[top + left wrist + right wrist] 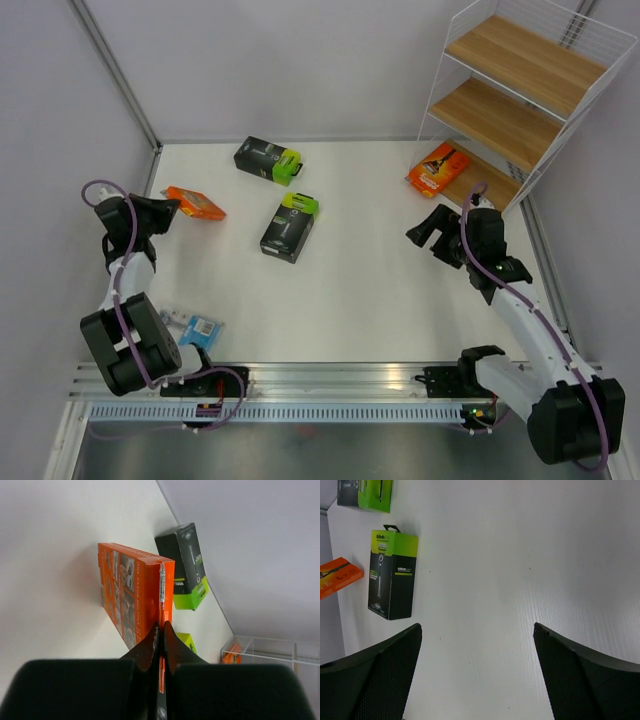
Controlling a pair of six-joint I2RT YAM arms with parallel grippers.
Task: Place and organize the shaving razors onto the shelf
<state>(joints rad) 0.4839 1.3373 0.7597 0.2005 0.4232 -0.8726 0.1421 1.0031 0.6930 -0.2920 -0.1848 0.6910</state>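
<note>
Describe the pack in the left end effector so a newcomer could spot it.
Go to the white table's left edge. The flat orange pack is there, its edge pinched by the left end effector. Its orange twin sits far right at the shelf; the nearby boxes are black and green.

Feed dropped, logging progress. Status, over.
Left gripper shut on orange pack. Right gripper open, empty. Second orange pack on shelf's lowest board; black boxes, blister on table. Right gripper in front of shelf's lowest board.

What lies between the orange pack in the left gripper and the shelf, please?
Two black boxes lie on the table between that orange pack and the shelf, and the open right gripper hovers before its lowest board.
</note>
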